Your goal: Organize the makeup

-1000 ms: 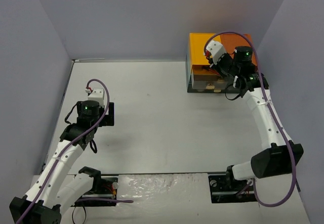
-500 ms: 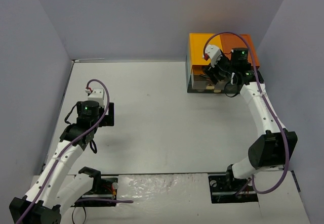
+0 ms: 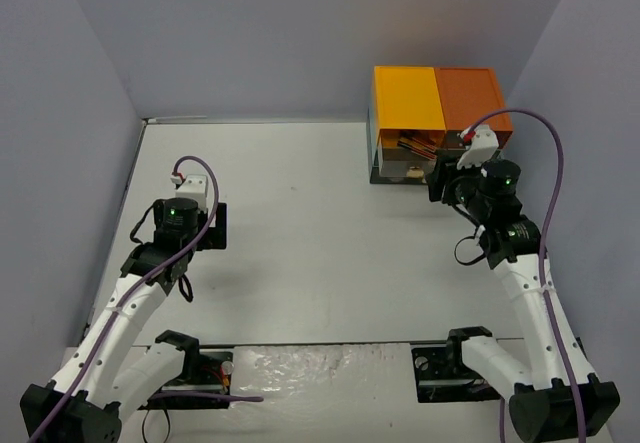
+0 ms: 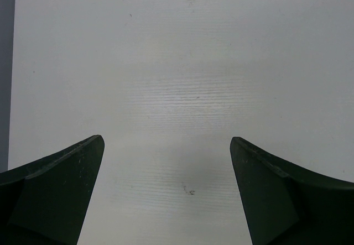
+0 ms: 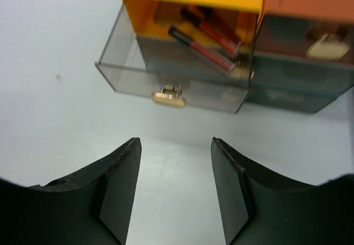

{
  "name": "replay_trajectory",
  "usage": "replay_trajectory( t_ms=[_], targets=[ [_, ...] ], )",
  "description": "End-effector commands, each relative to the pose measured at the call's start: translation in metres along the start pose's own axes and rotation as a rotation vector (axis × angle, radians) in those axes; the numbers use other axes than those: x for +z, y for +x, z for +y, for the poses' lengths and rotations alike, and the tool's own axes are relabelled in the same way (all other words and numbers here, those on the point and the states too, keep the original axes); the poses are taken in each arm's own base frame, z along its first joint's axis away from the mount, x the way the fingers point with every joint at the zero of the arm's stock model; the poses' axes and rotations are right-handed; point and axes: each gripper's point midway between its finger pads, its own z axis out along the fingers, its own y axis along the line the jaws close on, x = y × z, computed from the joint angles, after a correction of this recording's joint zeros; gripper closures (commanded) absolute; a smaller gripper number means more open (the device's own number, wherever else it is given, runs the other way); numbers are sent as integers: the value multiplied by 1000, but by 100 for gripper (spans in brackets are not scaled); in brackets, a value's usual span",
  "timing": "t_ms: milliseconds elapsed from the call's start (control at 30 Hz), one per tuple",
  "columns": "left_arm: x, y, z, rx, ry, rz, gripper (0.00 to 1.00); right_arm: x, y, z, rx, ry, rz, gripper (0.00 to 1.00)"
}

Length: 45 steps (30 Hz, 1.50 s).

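Note:
Dark red makeup sticks [image 5: 202,48] lie slanted in the pulled-out clear drawer [image 5: 133,62] under the yellow top of the drawer unit [image 3: 408,98]; they also show in the top view [image 3: 415,145]. My right gripper [image 5: 176,145] is open and empty, a short way in front of this drawer's gold handle [image 5: 170,95], not touching it; in the top view the right gripper [image 3: 440,179] is beside the unit's front. My left gripper [image 4: 166,142] is open and empty over bare table, also seen in the top view [image 3: 216,225]. Compacts, discs, palette and sponge are out of view.
The orange-topped half of the unit [image 3: 470,95] has a shut clear drawer with a gold handle [image 5: 326,47]. The unit stands at the back right against the walls. Grey walls enclose the white table [image 3: 320,243] on three sides.
My right gripper has drawn back from over the drawer unit toward the near side and lower. The yellow side's drawer now shows open with the sticks inside. The left arm has not moved.

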Motion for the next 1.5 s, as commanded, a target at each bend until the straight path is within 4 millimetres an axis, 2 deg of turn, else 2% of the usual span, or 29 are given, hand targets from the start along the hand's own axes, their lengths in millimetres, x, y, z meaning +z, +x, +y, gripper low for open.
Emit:
replay_trajectory(
  t_ms=[0, 133, 533, 600, 733, 800, 967, 1067, 1167, 1233, 1333, 1367, 1433, 1467],
  targets=[
    [-1, -25, -2, -16, 7, -72, 3, 17, 35, 3, 183, 34, 58, 50],
    [-2, -25, -2, -17, 9, -72, 3, 33, 38, -1, 194, 49, 54, 50],
    [-6, -26, -1, -21, 8, -88, 3, 126, -16, -19, 180, 78, -63, 49],
    [-6, -26, -1, -21, 8, -89, 3, 135, -20, -20, 184, 78, -71, 49],
    [-7, -26, -1, -20, 12, -91, 3, 166, -30, -24, 197, 80, -101, 48],
    [-7, -27, -1, -22, 12, -92, 3, 171, -40, -25, 197, 81, -120, 48],
    [-7, -27, -2, -22, 17, -93, 3, 180, -44, -26, 196, 77, -124, 45],
    [-7, -27, -2, -25, 17, -90, 3, 168, -58, -23, 177, 68, -139, 44],
    [-9, -27, -2, -33, 19, -87, 3, 130, -83, -23, 151, 79, -206, 40],
    [-14, -30, -3, -53, 23, -90, 3, 97, -89, -21, 123, 82, -233, 29],
    [-30, -48, 0, -83, 31, -134, 3, 37, -116, -20, 61, 102, -327, 3],
    [-35, -54, 1, -91, 32, -150, 3, 24, -115, -22, 61, 122, -341, 0],
    [-46, -66, 4, -98, 29, -171, 3, -17, -128, -28, 55, 176, -424, 0],
    [-57, -81, 7, -109, 28, -206, 3, -33, -129, -33, 58, 212, -445, 0]
  ],
)
